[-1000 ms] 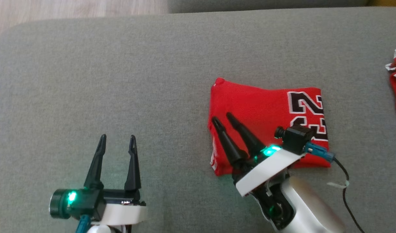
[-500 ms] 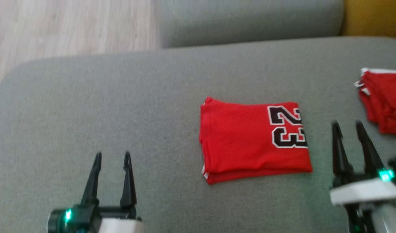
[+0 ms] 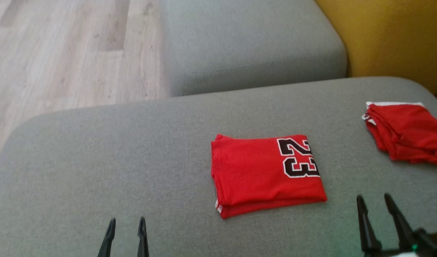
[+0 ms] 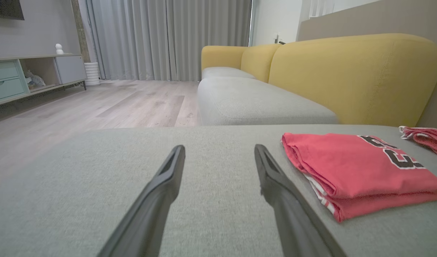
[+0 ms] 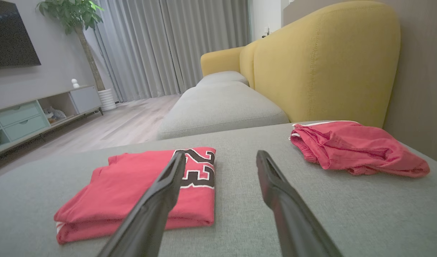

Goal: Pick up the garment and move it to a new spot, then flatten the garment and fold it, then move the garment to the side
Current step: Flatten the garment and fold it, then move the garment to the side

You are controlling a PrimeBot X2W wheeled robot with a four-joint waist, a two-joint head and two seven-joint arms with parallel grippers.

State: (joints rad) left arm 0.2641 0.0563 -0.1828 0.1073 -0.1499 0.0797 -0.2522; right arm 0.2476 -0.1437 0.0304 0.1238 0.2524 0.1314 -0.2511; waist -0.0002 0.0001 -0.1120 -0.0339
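**Folded jersey lying free on the seat; both grippers empty**

At the left, the left gripper (image 3: 126, 222) is hovering over bare grey seat cushion (image 3: 79, 160). Its fingers are standing apart and grasping nothing.

Right of centre, the garment (image 3: 265, 175) is lying flat on the cushion. It is a red jersey folded into a neat rectangular stack, with the number 23 facing up at its right end. Nothing is touching it.

Right of that, the right gripper (image 3: 373, 200) is sitting near the jersey's lower right corner but clear of it. Its fingers are likewise spread and empty. At the far right, well apart from the jersey, a second red garment (image 3: 404, 139) is lying loosely bunched beside the yellow backrest (image 3: 390, 35).

Assessment: flattening and folding are looking complete. The step in hand is judged to be the move to the side, either just finishing or about to begin. I cannot tell which. If it is outstanding, the next move is calling for a pinch through every layer at one edge, so the fold is not opening in transit.

Count: two grippers, four fingers, and two red garments, one folded and one bunched.
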